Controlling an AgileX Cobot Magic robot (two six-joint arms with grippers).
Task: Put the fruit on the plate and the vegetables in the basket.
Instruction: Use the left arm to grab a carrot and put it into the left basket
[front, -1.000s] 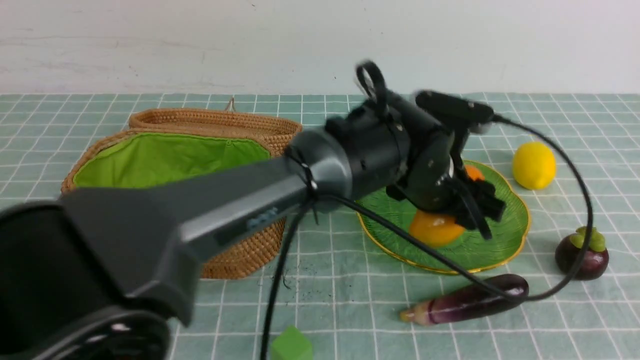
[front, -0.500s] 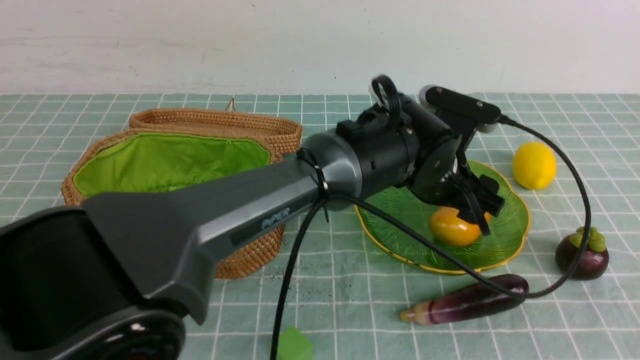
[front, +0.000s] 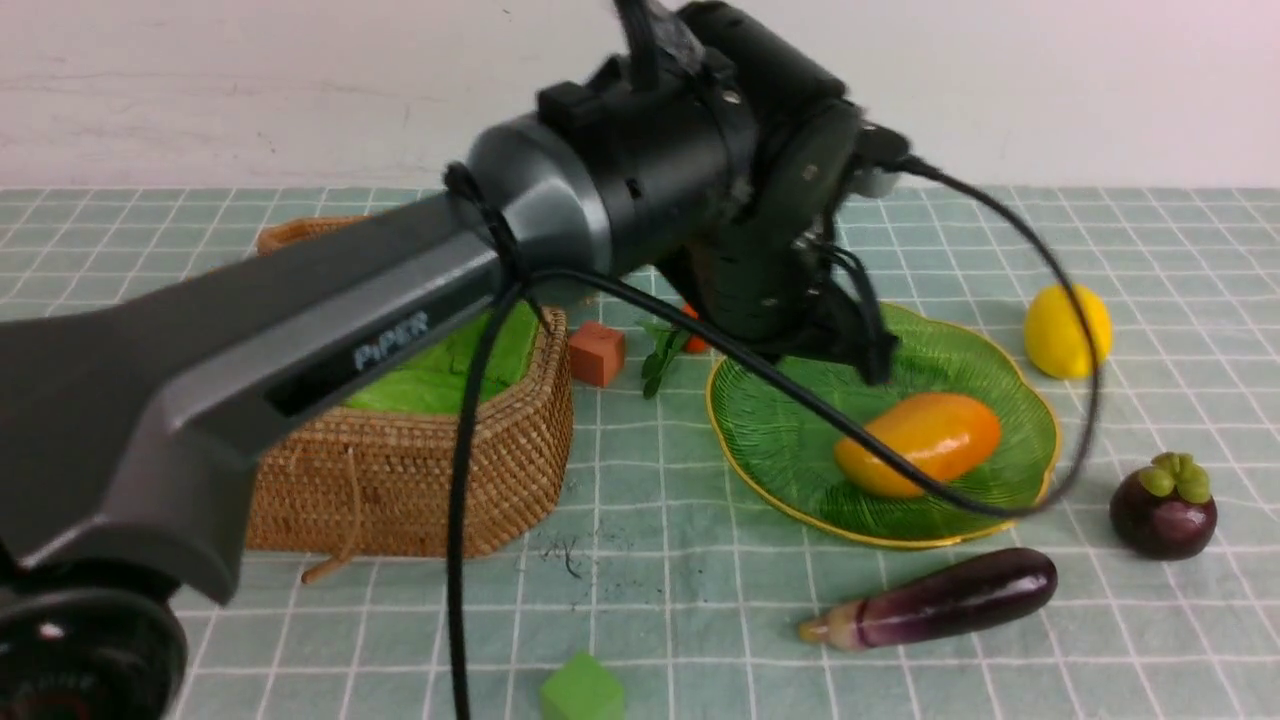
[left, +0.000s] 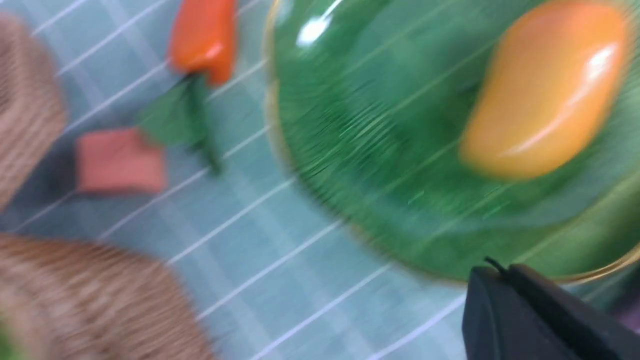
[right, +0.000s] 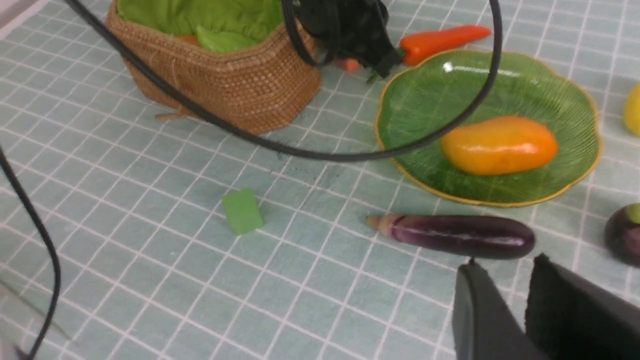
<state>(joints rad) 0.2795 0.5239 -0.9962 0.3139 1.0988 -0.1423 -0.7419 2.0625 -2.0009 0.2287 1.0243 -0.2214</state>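
Note:
The orange-yellow mango (front: 918, 443) lies loose on the green plate (front: 780, 440). My left gripper (front: 868, 352) hangs shut and empty above the plate's far left side; in the left wrist view its black tips (left: 500, 272) meet over the rim. The lemon (front: 1065, 330) and mangosteen (front: 1163, 505) rest on the cloth right of the plate. The eggplant (front: 940, 598) lies in front of it. The carrot (right: 442, 39) lies behind the plate, by the basket (front: 420, 470), which holds a green gourd (right: 222, 39). My right gripper (right: 506, 265) hovers high above the table, slightly open and empty.
An orange cube (front: 597, 353) sits between basket and plate. A green cube (front: 582, 690) lies near the table's front edge. The left arm and its black cable (front: 460, 480) cross over the basket and the plate's front half.
The left gripper let go of the mango, which now lies flat on the plate. The arm rose and drew back to the left, and its jaws closed.

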